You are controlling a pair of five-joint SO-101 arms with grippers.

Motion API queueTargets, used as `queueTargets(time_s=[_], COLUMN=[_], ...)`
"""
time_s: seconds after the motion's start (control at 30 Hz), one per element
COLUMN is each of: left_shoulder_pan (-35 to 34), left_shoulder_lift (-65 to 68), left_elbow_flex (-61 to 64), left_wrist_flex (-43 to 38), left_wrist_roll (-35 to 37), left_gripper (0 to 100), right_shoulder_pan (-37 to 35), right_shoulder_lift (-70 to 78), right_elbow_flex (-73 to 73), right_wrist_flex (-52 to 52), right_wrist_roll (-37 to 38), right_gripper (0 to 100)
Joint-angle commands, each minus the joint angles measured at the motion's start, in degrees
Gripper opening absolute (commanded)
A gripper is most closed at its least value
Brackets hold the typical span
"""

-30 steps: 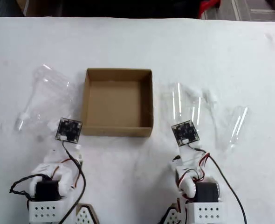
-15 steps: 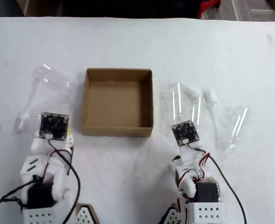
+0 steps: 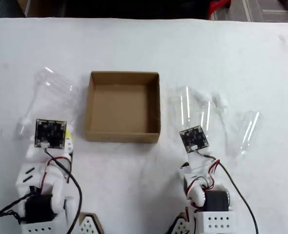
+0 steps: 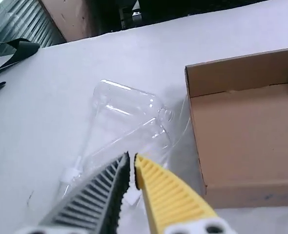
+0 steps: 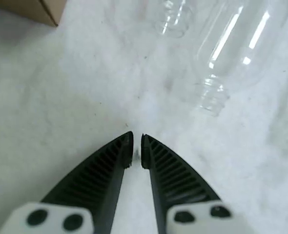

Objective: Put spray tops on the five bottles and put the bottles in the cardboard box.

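In the high view, the open cardboard box (image 3: pixel 123 107) sits on the white tabletop (image 3: pixel 207 48), with the left bottles (image 3: pixel 49 97) and right bottles (image 3: pixel 195 109) lying on either side of it. In the left wrist view, the left hand (image 4: pixel 131 168), fingers together and empty, hovers over the left bottles, beside the box. In the right wrist view, the right hand (image 5: pixel 135 148), fingers together, hangs above the tabletop near an open-necked bottle (image 5: pixel 232 48).

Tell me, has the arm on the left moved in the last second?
Yes. The left arm swung sideways, away from the cardboard box corner and toward the clear bottles.

White tablecloth (image 3: pixel 144 44), black strap (image 4: pixel 21 48)
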Motion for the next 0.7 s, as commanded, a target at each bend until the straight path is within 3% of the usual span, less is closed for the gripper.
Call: queueTargets(time_s=[0.0,0.27,0.37,0.67], left_shoulder_pan=[-2.5,1.4,1.5,0.9], left_shoulder_lift=[-0.4,-0.3,-0.2,-0.2], left_elbow_flex=[-6.9,-12.8,-11.5,-14.6], left_wrist_flex=[4.0,9.3,10.6,19.2], left_wrist_roll=[-1.7,-12.5,-18.9,-29.0], left_gripper=[2,2,2,2], right_shoulder_pan=[-0.1,-0.1,-0.1,-0.1], right_shoulder_lift=[-0.3,-0.3,-0.3,-0.3], right_elbow_flex=[0.5,0.5,0.5,0.5], right_wrist_flex=[0.2,0.2,0.2,0.2], right_wrist_roll=[0.3,0.3,0.3,0.3], right_gripper=[1.7,1.7,1.7,1.7])
